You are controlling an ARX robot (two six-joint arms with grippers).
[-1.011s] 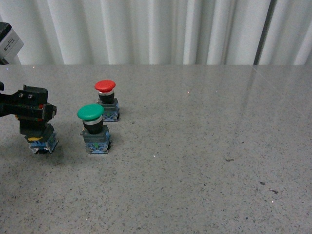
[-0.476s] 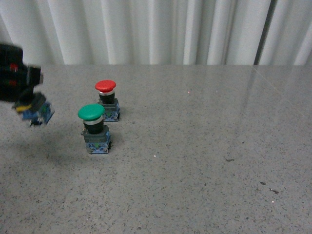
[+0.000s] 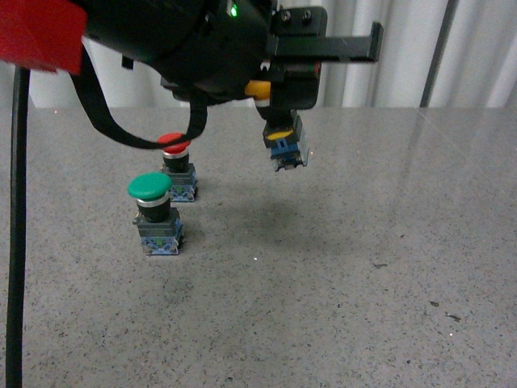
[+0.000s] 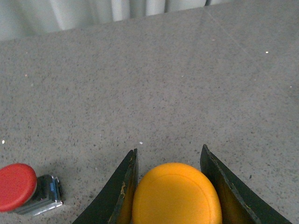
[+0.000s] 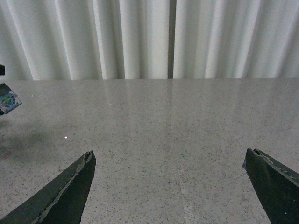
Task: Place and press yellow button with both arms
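Note:
My left gripper (image 3: 289,97) is shut on the yellow button (image 3: 282,139), which hangs tilted above the table, right of the red and green buttons. Its grey-blue base points down and its shadow lies on the table below. In the left wrist view the yellow cap (image 4: 176,193) fills the gap of the left gripper (image 4: 170,151), with a black finger (image 4: 122,191) against each side. In its own wrist view my right gripper (image 5: 170,156) is open over bare table with nothing between its fingers; it does not show in the front view. The left arm (image 3: 161,40) with its red panel crosses the top left of the front view.
A green-capped button (image 3: 150,187) and a red-capped button (image 3: 174,144) stand upright on the speckled grey table (image 3: 363,242), left of centre. The red-capped button (image 4: 16,186) also shows in the left wrist view. A white curtain (image 3: 404,48) closes off the far edge.
The left arm has swung from the far left up and to the right, carrying the yellow button over the green and red ones. Those two have not moved.

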